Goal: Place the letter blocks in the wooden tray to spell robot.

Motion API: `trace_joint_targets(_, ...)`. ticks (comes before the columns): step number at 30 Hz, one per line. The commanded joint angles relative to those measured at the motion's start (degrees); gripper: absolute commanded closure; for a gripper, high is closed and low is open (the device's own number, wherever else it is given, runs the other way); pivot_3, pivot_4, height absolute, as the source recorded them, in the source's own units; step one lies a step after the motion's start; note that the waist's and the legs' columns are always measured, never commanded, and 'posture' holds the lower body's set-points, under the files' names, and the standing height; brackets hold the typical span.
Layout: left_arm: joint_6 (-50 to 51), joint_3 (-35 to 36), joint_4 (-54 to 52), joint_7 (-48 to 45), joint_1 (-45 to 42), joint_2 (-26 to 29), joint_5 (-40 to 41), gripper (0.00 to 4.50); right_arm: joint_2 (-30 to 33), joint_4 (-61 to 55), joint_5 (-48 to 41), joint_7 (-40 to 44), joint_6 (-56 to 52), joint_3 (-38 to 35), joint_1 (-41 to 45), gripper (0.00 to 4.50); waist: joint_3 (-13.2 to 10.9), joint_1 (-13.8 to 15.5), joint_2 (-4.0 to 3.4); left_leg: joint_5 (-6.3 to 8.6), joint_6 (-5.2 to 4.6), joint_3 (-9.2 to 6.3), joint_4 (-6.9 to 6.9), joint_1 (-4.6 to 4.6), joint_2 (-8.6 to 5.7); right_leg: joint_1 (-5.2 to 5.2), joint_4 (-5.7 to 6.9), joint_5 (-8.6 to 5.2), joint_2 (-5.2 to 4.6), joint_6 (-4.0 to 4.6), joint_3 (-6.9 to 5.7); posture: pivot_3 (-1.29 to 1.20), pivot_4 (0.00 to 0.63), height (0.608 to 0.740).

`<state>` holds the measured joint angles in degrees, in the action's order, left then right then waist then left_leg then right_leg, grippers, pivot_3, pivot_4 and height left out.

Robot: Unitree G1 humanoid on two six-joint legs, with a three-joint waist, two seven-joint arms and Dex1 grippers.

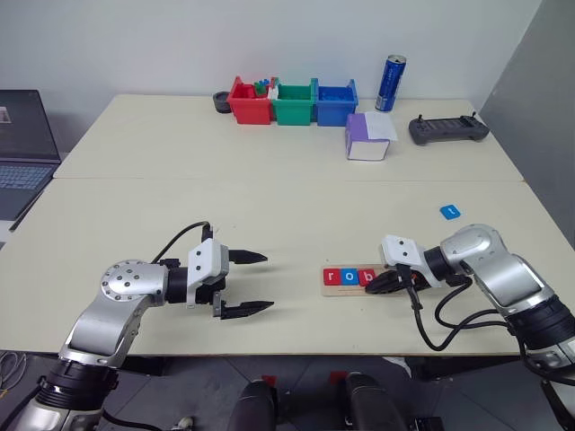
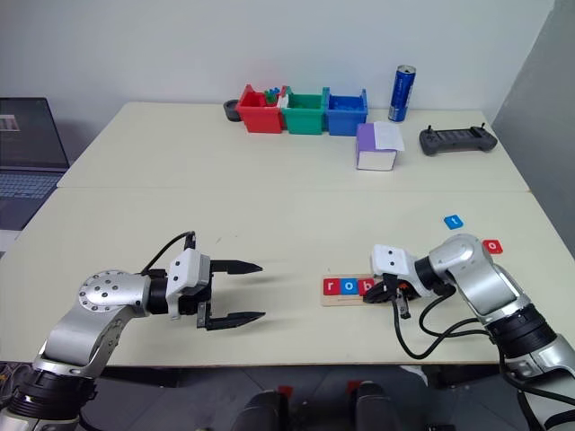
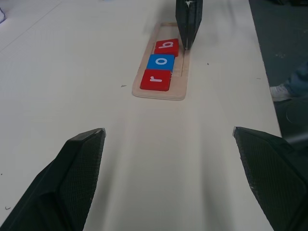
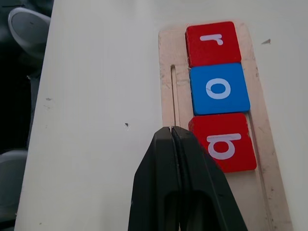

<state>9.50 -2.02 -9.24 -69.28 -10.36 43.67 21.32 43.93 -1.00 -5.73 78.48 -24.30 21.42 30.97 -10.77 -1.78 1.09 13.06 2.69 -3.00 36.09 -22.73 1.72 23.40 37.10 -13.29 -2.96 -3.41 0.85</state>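
The wooden tray (image 1: 343,291) lies near the table's front edge, right of centre. It holds three letter blocks in a row: a red "r" (image 1: 331,277), a blue "o" (image 1: 349,277) and a red "b" (image 1: 367,277), which sits slightly askew. My right gripper (image 4: 172,131) is shut with nothing in it. Its tip is over the tray's groove, right beside the "b". A blue "t" block (image 2: 454,221) and a red "o" block (image 2: 491,246) lie loose further right. My left gripper (image 1: 267,282) stands open and empty, left of the tray and pointing at it.
Red (image 1: 249,101), green (image 1: 294,101) and blue (image 1: 334,103) bins stand in a row at the back. A blue can (image 1: 390,83), a white and purple box (image 1: 368,136) and a black controller (image 1: 447,129) are at the back right. A laptop (image 1: 22,153) sits far left.
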Motion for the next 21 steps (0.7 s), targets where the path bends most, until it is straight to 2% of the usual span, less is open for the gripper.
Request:
trace_joint_targets(1, -0.72, 1.26, -1.67, 0.33, 0.01, 0.72, 0.14, 0.0, -0.71, 0.23, -0.03, -0.45, 0.93, -0.7, 1.73, 4.45, 0.0, 0.0, 0.0, 0.0, 0.0, 0.0, 0.0, 0.0, 0.0, 0.0, 0.0, 0.0, 0.0, 0.0, 0.0, 0.0, 0.15, 0.74)
trace_joint_targets(14, -0.69, 1.13, -1.68, 0.27, -0.5, 0.73, 0.02, 0.0, -1.16, 2.5, -0.36, -0.27, 1.74, -1.36, 3.26, 4.45, 0.0, 0.02, 0.0, 0.0, 0.0, 0.0, 0.0, 0.0, 0.0, 0.0, 0.0, 0.0, 0.0, 0.0, 0.0, 0.0, 0.15, 0.74)
trace_joint_targets(21, -0.56, 1.49, -1.84, 0.19, -0.33, 1.06, 0.15, 0.0, 1.97, -2.6, -9.46, 2.39, -3.99, -9.48, 3.42, 4.45, 0.0, 0.06, 0.0, 0.0, 0.0, 0.0, 0.0, -0.01, 0.0, 0.0, 0.0, 0.0, 0.0, 0.0, 0.0, 0.0, 0.15, 0.74)
